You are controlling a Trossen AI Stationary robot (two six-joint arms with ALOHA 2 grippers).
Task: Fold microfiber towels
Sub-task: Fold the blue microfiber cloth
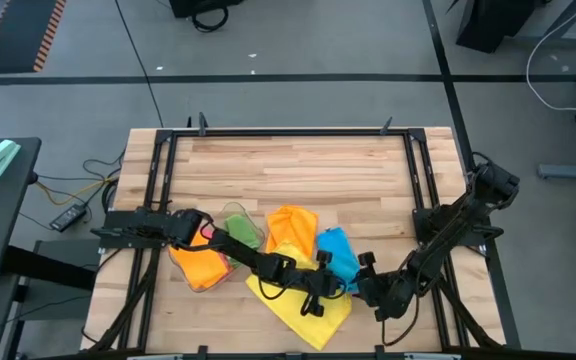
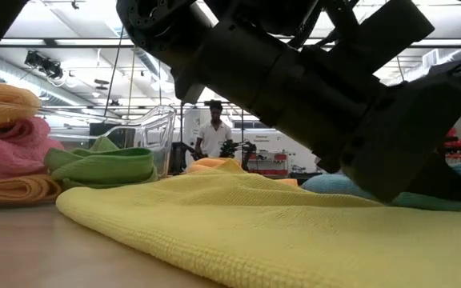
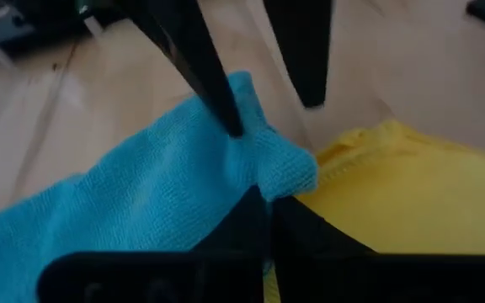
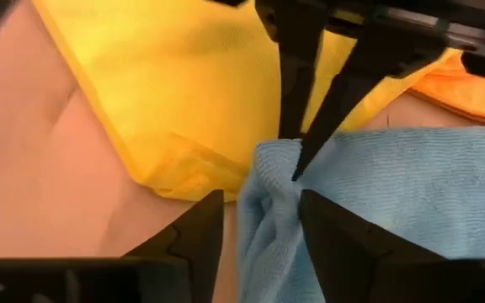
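The left gripper (image 3: 268, 206) was closed, its two dark fingers pinched together on a corner of the blue towel (image 3: 141, 194), seen at the bottom centre of the left wrist view. The right gripper (image 4: 259, 220) met it at the same corner: its fingers stood a little apart, straddling the bunched blue edge at the bottom centre of the right wrist view, without clearly clamping it.

In the high view both grippers sat low and centre-right in the frame. The blue towel (image 1: 336, 252) lay partly over the yellow towel (image 1: 303, 305), which spread toward the bottom edge. An orange towel (image 1: 290, 228) lay just above them. At lower left of the table a clear plastic tray (image 1: 208, 255) held more orange, pink and green cloths.

The towels looked light, soft and limp, likely to sag and drag rather than keep shape. A corner or hem seemed the best place to take hold.
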